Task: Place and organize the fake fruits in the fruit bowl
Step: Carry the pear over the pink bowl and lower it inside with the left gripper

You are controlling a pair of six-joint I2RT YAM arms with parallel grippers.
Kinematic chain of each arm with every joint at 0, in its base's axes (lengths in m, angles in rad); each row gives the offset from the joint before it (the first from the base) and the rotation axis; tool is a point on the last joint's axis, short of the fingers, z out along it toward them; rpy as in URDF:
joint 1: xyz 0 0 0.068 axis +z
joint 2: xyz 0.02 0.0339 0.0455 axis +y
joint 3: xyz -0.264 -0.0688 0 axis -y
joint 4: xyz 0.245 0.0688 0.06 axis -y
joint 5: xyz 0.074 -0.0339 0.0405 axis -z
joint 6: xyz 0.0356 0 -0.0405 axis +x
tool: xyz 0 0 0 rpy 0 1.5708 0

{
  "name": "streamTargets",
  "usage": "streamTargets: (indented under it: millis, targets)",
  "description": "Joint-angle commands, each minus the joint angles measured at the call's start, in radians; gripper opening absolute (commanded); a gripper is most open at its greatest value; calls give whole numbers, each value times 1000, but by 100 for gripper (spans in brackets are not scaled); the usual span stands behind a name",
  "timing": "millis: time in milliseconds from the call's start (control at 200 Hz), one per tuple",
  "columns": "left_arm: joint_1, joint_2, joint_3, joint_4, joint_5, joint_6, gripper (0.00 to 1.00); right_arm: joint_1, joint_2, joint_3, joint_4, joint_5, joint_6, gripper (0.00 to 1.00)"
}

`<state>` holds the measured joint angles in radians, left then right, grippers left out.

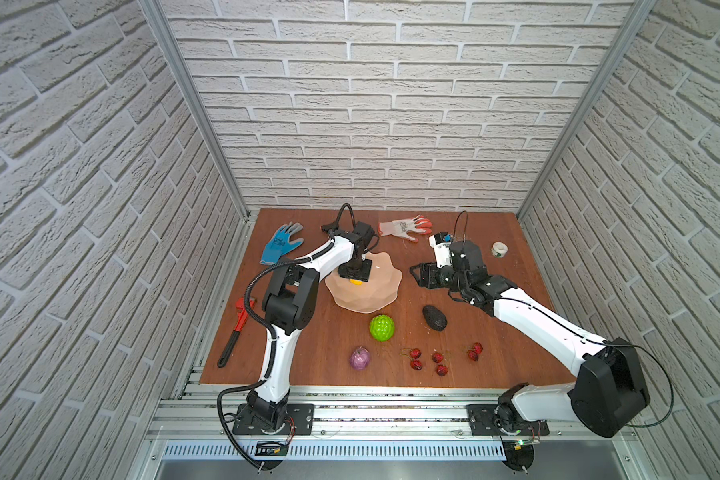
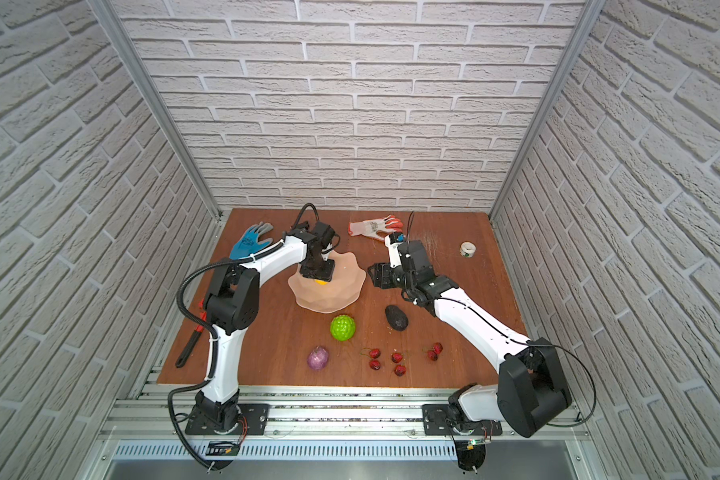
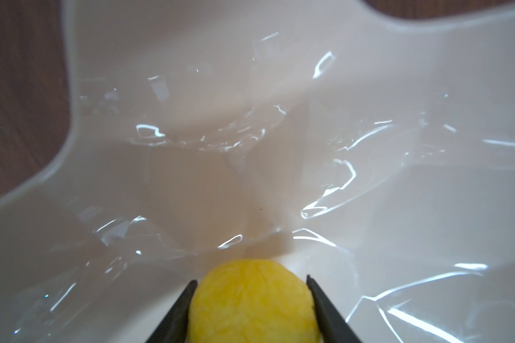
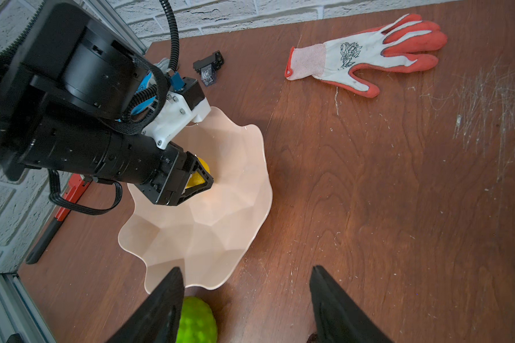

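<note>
The left gripper (image 3: 252, 282) reaches down into the fruit bowl (image 1: 371, 297), its jaws clamped on either side of the yellow fruit (image 3: 252, 300). The fruit hangs low inside the glossy peach hollow, and I cannot tell whether it touches the bottom. The bowl stands around the middle of the desk (image 1: 495, 353), a little toward the back edge. The right gripper (image 4: 246, 268) hovers just off the bowl's right side, jaws spread wide with nothing between them. The other fruits lie out on the wood. The green ball (image 1: 382, 328) is just in front of the bowl and the avocado (image 1: 434, 318) to its right. The purple fruit (image 1: 360, 358) and the red berries (image 1: 437, 357) are strung along near the front edge. A blue glove (image 1: 281, 242) lies toward the back left corner, and an orange-white glove (image 1: 406, 227) lies by the back edge. A tape roll (image 1: 499, 249) sits toward the back right, and a red wrench (image 1: 238, 328) lies along the left edge.
</note>
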<state>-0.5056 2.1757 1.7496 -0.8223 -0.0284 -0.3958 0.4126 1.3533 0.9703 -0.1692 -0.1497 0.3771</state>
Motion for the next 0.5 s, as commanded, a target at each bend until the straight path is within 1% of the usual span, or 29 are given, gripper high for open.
streamTargets:
  millis: [0, 155, 375, 495]
  targets:
    - [-7, 19, 32, 11, -24, 8, 46, 8, -33, -18, 5, 16, -20, 69]
    - [-7, 28, 33, 19, -42, 10, 49, 8, -41, -21, -8, 24, -30, 69]
    - [-13, 41, 30, 34, -40, 9, 50, 8, -52, -18, -23, 25, -40, 69]
    - [-18, 48, 27, 40, -44, 9, 54, 9, -61, -21, -28, 32, -45, 69]
